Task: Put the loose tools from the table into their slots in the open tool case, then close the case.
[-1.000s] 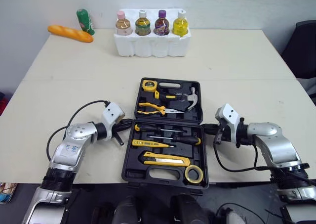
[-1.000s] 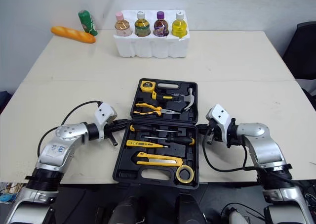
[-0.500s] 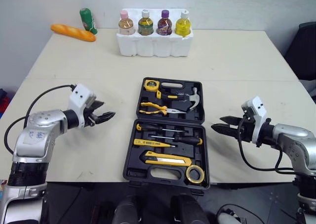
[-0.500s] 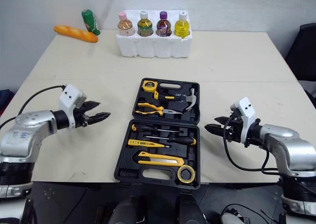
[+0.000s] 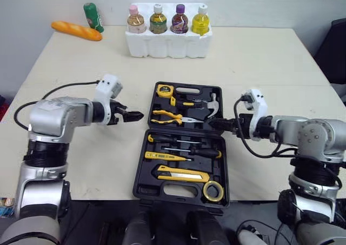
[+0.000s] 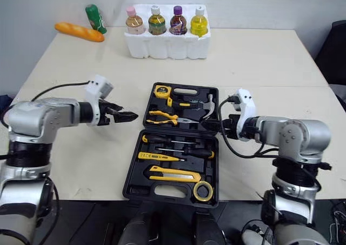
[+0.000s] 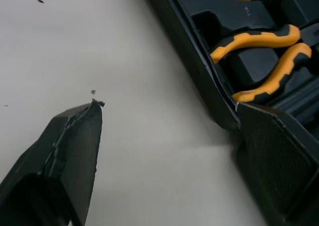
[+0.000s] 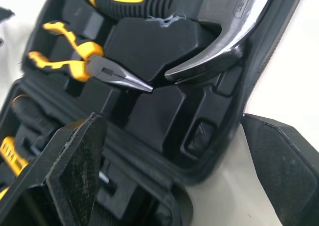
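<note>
Left end effector (image 5: 135,116): fingers (image 7: 70,151) spread apart, nothing between them. It sits low over the worktop (image 5: 259,61), tips pointing at the left edge of the tool case (image 5: 139,174), next to the pliers (image 5: 167,116).

Right end effector (image 5: 213,124): released too, empty. Fingers (image 8: 65,171) straddle the right edge of the case's far half, near the hammer (image 8: 224,41).

Case lies open and flat near the front edge of the worktop, between the two arms.
- Far half holds the yellow tape measure (image 5: 164,90), pliers and hammer.
- Near half holds two screwdrivers (image 5: 184,143), a yellow tester (image 5: 162,157), a utility knife (image 5: 181,173) and a tape roll (image 5: 213,190).
- Every tool I can see sits in a slot.

Far side of the worktop, well apart from the case: white foam tray (image 5: 167,46) with four bottles, and to its left a green bottle (image 5: 93,17) and a bread loaf (image 5: 76,30).
</note>
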Controlling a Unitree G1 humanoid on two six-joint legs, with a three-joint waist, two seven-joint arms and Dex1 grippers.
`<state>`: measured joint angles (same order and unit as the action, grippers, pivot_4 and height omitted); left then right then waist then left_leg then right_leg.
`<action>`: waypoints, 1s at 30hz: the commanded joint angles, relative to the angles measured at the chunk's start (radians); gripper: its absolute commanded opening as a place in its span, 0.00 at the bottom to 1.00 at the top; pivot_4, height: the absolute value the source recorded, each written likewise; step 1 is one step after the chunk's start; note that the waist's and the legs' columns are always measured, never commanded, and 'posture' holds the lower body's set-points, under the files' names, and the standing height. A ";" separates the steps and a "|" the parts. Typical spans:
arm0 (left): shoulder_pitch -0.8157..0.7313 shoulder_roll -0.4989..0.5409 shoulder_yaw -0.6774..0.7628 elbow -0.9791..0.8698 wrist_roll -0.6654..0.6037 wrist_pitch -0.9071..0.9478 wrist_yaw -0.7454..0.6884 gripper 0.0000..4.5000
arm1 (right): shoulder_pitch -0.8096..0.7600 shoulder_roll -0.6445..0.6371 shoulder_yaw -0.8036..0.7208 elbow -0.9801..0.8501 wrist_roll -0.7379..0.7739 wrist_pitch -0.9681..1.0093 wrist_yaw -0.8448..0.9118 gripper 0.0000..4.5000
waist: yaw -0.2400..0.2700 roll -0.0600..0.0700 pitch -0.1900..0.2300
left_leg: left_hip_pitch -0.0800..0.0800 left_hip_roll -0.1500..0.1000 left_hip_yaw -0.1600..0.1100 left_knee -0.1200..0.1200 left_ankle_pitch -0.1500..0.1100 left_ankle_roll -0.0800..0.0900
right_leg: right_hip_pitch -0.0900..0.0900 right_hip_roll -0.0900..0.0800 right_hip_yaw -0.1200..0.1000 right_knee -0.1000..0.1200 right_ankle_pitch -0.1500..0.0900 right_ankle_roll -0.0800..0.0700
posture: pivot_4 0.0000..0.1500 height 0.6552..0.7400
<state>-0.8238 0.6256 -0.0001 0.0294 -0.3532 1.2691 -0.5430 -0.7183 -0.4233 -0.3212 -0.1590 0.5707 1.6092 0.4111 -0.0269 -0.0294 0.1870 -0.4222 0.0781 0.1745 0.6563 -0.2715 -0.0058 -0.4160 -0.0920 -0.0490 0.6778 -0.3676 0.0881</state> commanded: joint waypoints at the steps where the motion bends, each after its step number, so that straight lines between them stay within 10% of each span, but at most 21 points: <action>1: -0.024 -0.055 0.078 -0.002 0.022 -0.031 0.095 1.00 | -0.011 -0.020 0.013 -0.020 -0.015 0.005 -0.036 0.99 | -0.001 0.000 0.000 | 0.000 -0.001 0.000 0.002 -0.001 0.001 | 0.000 -0.001 0.000 -0.001 0.000 0.000 | 1.00 1.00; 30: -0.050 -0.184 0.016 0.109 0.049 -0.087 0.165 1.00 | -0.041 -0.015 0.048 0.102 -0.128 -0.068 -0.141 0.99 | -0.001 0.000 0.000 | 0.001 0.000 0.000 0.007 -0.001 0.001 | 0.001 0.000 -0.001 0.002 0.001 0.001 | 1.00 1.00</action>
<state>-0.8493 0.4405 0.0111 0.1395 -0.3112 1.2030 -0.3786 -0.7479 -0.4358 -0.2775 -0.0567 0.4510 1.5475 0.2767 -0.0277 -0.0295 0.1870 -0.4213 0.0781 0.1747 0.6630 -0.2720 -0.0044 -0.4148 -0.0918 -0.0496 0.6794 -0.3671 0.0890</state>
